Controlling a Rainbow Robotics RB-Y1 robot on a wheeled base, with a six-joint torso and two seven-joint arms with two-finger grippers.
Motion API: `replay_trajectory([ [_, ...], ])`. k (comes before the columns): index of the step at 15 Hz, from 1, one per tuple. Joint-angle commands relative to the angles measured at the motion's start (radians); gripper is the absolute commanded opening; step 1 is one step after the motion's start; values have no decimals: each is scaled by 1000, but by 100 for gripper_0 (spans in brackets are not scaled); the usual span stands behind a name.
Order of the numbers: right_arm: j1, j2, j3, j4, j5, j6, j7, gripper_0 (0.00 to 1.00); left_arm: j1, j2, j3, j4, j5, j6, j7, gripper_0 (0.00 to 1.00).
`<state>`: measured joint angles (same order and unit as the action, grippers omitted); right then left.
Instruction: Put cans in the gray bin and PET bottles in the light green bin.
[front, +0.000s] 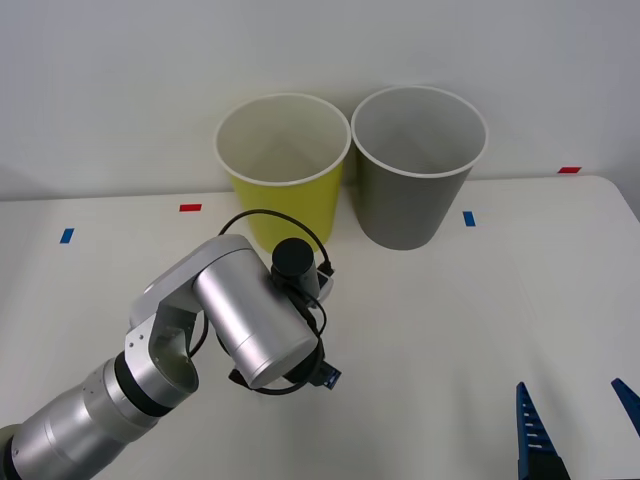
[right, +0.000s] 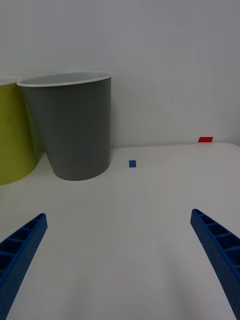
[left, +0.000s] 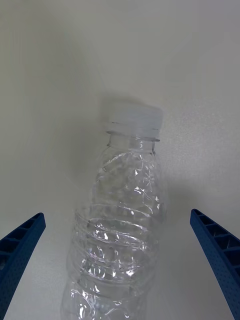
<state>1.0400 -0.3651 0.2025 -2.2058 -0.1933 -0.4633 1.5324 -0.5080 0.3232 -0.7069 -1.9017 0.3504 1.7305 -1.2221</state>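
Left gripper (left: 120, 280): spread wide, flanking one PET bottle (left: 122, 225), no contact.
Right gripper (right: 120, 270): spread wide, empty.
Bins: two, light green bin (front: 283, 170), gray bin (front: 415, 165).

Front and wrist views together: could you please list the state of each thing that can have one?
light green bin: upright, open-topped, nothing seen inside.
gray bin: upright beside it, open-topped, nothing seen inside.
PET bottle: capped, crinkled, ungripped, between the left gripper's fingers.
left gripper: open, straddling the bottle.
right gripper: open, holding nothing, over the table at the robot's right.
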Motion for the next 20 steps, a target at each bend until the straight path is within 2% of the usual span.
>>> replay_trajectory([
  [1,0,0,0,0,0,0,0,100,-7,-23,3,36,-24,0,-33,100],
  [8,0,0,0,0,0,0,0,100,-18,-62,14,102,-34,17,-30,100],
  [20,0,0,0,0,0,0,0,100,-18,-78,23,151,-27,11,-68,100],
])
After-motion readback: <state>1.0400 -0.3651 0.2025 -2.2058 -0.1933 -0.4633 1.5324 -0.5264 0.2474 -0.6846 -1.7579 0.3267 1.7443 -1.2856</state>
